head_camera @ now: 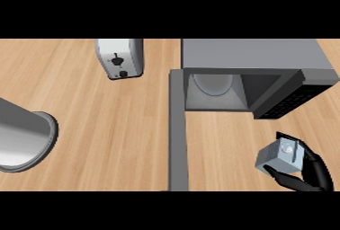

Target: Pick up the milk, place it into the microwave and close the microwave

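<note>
The milk (280,157) is a small grey-white carton with a round cap on top, low at the right of the head view. My right hand (312,173) is curled round it, thumb below and fingers along its right side. The microwave (256,54) stands at the back right, grey, with its cavity (216,92) showing a round plate inside. Its door (177,130) is swung wide and reaches toward me as a long grey strip left of the cavity. The carton is in front of the microwave's black control panel (292,101), apart from it. My left hand does not show.
A silver toaster (121,58) stands at the back, left of the microwave. A large metal pot (23,139) lies at the left edge. The wooden counter (113,134) spreads between pot and door.
</note>
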`<act>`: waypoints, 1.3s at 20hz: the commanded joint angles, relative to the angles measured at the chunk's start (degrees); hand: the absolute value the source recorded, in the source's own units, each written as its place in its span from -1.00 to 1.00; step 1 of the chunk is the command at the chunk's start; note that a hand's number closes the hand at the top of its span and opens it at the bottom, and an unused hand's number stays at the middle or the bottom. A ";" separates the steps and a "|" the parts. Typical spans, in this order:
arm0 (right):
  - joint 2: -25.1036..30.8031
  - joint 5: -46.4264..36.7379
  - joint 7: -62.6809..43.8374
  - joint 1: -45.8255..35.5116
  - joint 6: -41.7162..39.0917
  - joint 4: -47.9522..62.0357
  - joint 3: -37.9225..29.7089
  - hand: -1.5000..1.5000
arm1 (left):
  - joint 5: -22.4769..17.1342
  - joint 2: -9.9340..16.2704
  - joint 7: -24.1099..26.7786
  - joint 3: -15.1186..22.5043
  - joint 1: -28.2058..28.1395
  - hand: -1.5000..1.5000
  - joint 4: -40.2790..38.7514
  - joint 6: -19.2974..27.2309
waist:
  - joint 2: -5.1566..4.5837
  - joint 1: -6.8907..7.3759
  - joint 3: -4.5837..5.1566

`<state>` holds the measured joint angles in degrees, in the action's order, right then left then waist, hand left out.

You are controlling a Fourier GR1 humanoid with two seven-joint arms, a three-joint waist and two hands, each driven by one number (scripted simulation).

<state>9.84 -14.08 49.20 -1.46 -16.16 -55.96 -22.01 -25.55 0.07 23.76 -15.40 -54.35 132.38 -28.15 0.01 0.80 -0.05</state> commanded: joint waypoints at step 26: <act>-1.96 -13.73 14.27 -28.62 29.39 36.03 2.46 1.00 | -2.87 -0.05 -0.11 -2.07 -0.42 -1.00 -0.87 -3.49 | -0.41 1.18 -0.10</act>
<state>8.34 -28.23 59.04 -26.72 12.20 -22.99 -19.09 -29.10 0.37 23.43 -17.99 -54.69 131.51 -31.89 -0.39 2.10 -0.03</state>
